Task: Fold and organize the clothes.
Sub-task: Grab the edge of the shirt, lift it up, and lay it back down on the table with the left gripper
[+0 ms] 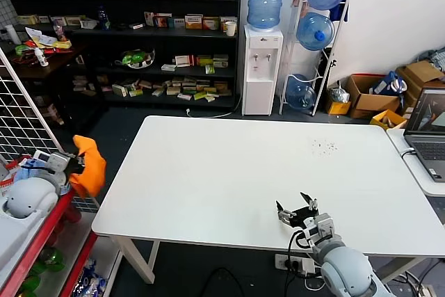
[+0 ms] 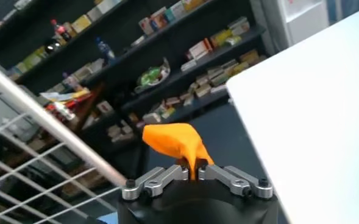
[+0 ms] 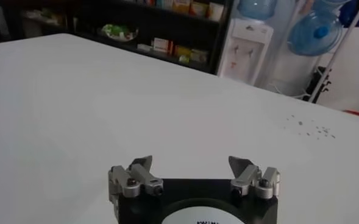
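The bright orange T-shirt (image 1: pixel 88 165) hangs bunched up, off the left edge of the white table (image 1: pixel 208 179), above the red cart. My left gripper (image 1: pixel 78 165) is shut on the T-shirt; in the left wrist view a fold of orange cloth (image 2: pixel 176 141) is pinched between the closed fingertips of my left gripper (image 2: pixel 193 171). Its lettering does not show. My right gripper (image 1: pixel 297 210) is open and empty, low over the table's front edge at the right; in the right wrist view it (image 3: pixel 194 163) has only bare tabletop ahead of its spread jaws.
A wire grid panel (image 1: pixel 21 113) and a red cart (image 1: pixel 35 241) stand to the left of the table. A laptop (image 1: pixel 427 130) sits on a side table at the right. Dark shelves (image 1: pixel 125 33), a water dispenser (image 1: pixel 263 46) and cardboard boxes (image 1: pixel 372 95) stand behind.
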Robot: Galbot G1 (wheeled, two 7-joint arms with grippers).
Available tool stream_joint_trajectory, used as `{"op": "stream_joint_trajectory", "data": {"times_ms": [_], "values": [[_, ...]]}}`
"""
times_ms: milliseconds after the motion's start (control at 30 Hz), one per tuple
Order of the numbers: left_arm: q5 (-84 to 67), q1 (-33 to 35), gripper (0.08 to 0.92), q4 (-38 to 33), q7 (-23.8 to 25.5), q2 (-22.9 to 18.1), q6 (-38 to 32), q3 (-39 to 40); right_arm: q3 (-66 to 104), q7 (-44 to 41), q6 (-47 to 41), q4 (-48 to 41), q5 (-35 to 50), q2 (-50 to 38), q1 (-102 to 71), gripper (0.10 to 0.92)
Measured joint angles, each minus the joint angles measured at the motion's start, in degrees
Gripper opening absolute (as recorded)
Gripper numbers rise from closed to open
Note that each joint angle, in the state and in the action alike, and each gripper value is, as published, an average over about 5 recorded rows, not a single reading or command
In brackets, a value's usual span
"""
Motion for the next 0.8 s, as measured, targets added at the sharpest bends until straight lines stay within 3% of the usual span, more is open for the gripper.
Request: {"op": "stream_joint_trajectory", "data": {"times_ms": [533,800], "values": [[-6.98,2.43,0.133,-10.74,-6.88,-9.56,3.04,3.29,1.95,0.16,-0.24,0.89,-1.5,-0.23,-2.49,0.823],[-7.51,1.93,0.133,-12.63,-9.57,-16.03,3.24,5.91,2.76,-0.02,-0.27,0.89,-1.64,-0.48,-3.18,0.823]]}}
